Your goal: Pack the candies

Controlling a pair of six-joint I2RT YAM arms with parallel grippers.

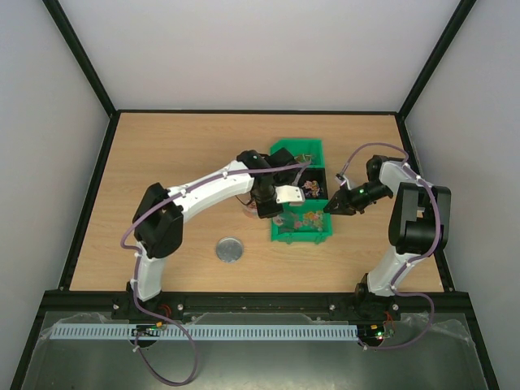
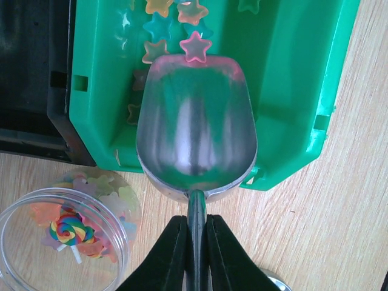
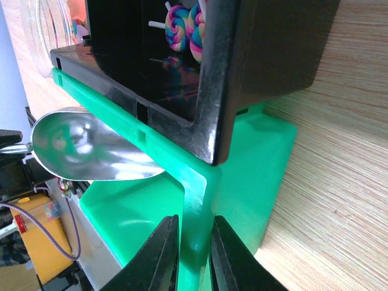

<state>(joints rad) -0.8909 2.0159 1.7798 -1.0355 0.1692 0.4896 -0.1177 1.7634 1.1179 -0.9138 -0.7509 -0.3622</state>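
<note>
The candies (image 2: 173,24) are small star-shaped sweets in mixed colours, lying in the green bin (image 2: 291,79). They also show in the top view (image 1: 302,219). My left gripper (image 2: 195,221) is shut on the handle of the metal scoop (image 2: 195,127). The scoop's bowl is empty and sits over the bin's near wall, with a pink star at its lip. A clear jar (image 2: 60,236) left of the bin holds some candies and a lollipop. My right gripper (image 3: 194,221) is shut on the green bin's wall (image 3: 197,188). The scoop (image 3: 85,148) shows beyond it.
A black bin (image 3: 242,73) with swirl lollipops (image 3: 185,27) sits between the candy bin and another green bin. The round silver lid (image 1: 230,249) lies on the wooden table (image 1: 162,162), near left of the jar (image 1: 248,207).
</note>
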